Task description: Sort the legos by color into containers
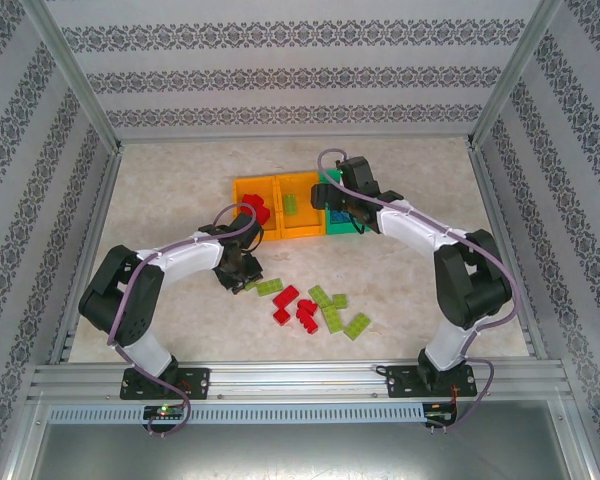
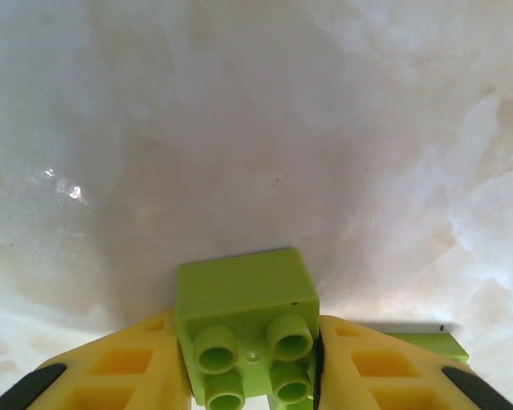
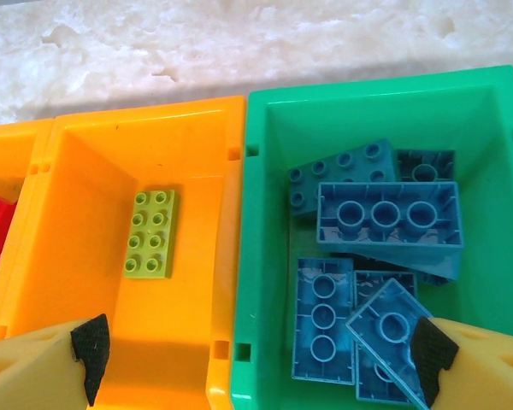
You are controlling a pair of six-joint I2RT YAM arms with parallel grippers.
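Laboratory-type robot test cell, not a domestic room. A marble-look tabletop (image 1: 180,200) is enclosed by an aluminium extrusion frame (image 1: 300,375), with pattern-printed wall panels (image 1: 300,75) at 9, 12 and 3 o'clock. The left arm (image 1: 180,262) and right arm (image 1: 420,232) are bolted to the frame rail at 6 o'clock.

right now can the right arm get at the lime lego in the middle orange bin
Probably yes. The right gripper hangs open over the middle orange bin and the green bin; the lime lego lies alone, uncovered, in the orange one.
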